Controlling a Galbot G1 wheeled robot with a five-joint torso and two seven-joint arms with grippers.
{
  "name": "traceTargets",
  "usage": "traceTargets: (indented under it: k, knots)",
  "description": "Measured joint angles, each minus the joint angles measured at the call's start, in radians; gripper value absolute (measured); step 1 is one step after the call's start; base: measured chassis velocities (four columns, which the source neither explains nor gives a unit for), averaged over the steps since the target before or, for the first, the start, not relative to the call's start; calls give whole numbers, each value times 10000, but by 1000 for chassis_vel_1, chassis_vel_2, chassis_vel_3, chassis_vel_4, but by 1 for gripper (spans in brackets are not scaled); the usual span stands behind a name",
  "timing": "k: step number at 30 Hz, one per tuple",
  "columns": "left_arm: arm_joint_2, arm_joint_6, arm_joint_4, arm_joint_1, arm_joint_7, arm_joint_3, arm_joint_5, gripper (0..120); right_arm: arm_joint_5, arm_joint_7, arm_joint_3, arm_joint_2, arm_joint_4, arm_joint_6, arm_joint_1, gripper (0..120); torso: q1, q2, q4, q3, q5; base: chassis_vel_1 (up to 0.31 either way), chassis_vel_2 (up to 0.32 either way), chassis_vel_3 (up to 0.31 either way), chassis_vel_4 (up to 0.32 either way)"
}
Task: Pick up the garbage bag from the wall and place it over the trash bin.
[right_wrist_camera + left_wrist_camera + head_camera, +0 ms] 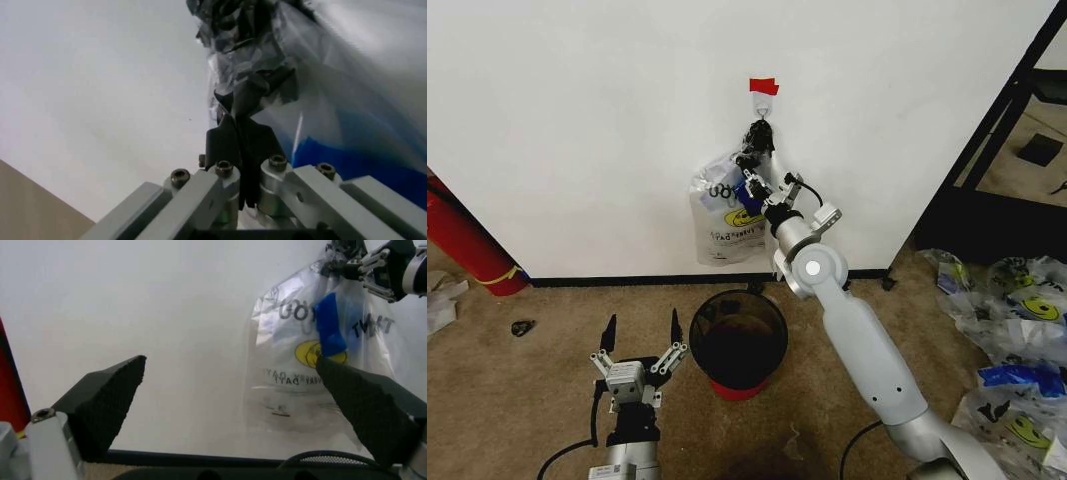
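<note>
The right gripper point(237, 117) pinches the garbage bag point(724, 222) shut at the wall point(577, 120). At 6 o'clock below the bag, the trash bin point(738, 340) looks dark inside. The left gripper point(641, 345) waits with fingers wide.

Garbage bag point(724, 222): thin clear plastic, black "THANK YOU" print, yellow smiley, blue handle strip; hangs flat against the wall point(577, 120), gathered top bunched at the metal hook point(761, 98) under red tape point(763, 87). Wall: plain white, black baseboard along the carpet. Trash bin point(738, 342): small, round, black, red base, upright, mouth open, on carpet at 6 o'clock from the bag, just off the baseboard.
</note>
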Motion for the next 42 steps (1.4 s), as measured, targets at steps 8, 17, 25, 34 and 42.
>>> traceTargets:
  k: [8,17,25,34,42]
  knots:
    - [-16,-1,6,-24,5,28,6,100,-58,40,45,-320,451,-25,-311,0,0,0,2,0,1,0,0,0,0]
    - [-7,5,94,-76,10,107,-18,100,-1215,-378,104,-1132,2318,-73,-2753,0,0,-2,0,0,4,0,0,0,0]
    - [99,19,140,-125,12,190,-53,100,-3521,-916,225,-2327,4161,344,-5056,0,-1,-2,0,-2,3,0,0,0,0]
    - [331,77,211,-253,21,224,-231,100,-5508,-1423,669,-3037,5282,1153,-7349,0,-1,-1,0,-2,3,0,0,0,0]
    - [476,77,207,-245,29,247,-234,100,-7887,-1649,1070,-3139,5662,2476,-9433,0,-1,-1,1,-1,3,0,0,0,0]
